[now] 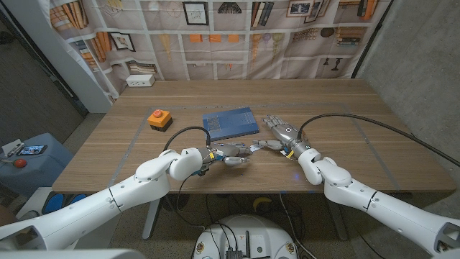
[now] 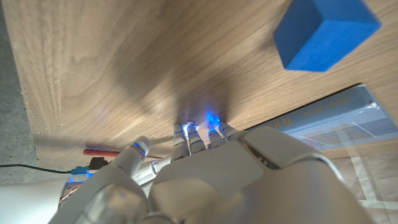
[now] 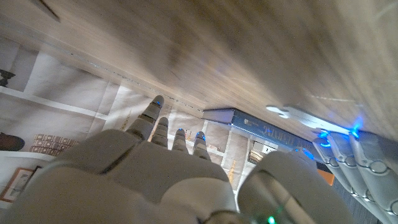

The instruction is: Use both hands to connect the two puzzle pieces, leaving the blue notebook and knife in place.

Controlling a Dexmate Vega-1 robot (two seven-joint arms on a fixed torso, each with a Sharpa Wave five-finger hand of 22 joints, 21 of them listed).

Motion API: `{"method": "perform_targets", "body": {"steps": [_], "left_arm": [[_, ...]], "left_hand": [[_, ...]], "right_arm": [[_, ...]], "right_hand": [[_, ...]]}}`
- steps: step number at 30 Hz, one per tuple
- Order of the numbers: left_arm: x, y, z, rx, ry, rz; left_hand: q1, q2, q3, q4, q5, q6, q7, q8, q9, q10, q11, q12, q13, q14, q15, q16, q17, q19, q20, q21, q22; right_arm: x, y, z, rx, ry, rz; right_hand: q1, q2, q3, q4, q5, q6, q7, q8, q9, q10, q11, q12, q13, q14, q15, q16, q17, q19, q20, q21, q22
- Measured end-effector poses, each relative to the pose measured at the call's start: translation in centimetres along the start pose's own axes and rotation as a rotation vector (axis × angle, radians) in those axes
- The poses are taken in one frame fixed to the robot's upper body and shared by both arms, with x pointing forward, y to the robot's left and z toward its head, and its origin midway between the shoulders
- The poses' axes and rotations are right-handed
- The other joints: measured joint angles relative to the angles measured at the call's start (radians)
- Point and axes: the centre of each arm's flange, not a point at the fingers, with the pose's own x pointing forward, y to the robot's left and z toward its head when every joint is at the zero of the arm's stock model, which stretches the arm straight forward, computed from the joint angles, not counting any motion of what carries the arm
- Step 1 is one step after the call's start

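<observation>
Both my hands meet at the wooden table's near middle, just in front of the flat blue notebook.

My left hand reaches right, fingers extended, a pale flat puzzle piece at their tips. My right hand lies fingers spread; its hold I cannot tell. Orange-topped button box sits well left.

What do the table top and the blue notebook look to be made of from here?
The table looks like wood or wood veneer with a matte finish: brown grain lines run along it in the head view and both wrist views. The blue notebook seems to have a smooth, slightly glossy cover, card or plastic; pale panels show on it, and its edge shows printed lettering in the right wrist view.
</observation>
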Motion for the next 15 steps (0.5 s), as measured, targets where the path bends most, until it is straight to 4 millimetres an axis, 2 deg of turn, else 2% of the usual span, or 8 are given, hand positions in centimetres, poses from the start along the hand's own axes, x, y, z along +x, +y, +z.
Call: {"method": "perform_targets", "body": {"steps": [15], "left_arm": [[0.03,-0.03,-0.01,-0.001,-0.001,0.000]], "left_hand": [[0.000,0.000,0.000,0.000,0.000,0.000,0.000,0.000,0.000,0.000,0.000,-0.001,0.001,0.000,0.000,0.000,0.000,0.000,0.000,0.000,0.000]], "right_arm": [[0.07,0.72,-0.17,-0.022,0.014,0.009]], "right_hand": [[0.009,-0.008,-0.004,-0.004,0.000,-0.005,-0.005,0.000,0.000,0.000,0.000,0.000,0.000,-0.004,-0.004,-0.005,-0.003,-0.007,-0.007,0.000,0.000]]}}
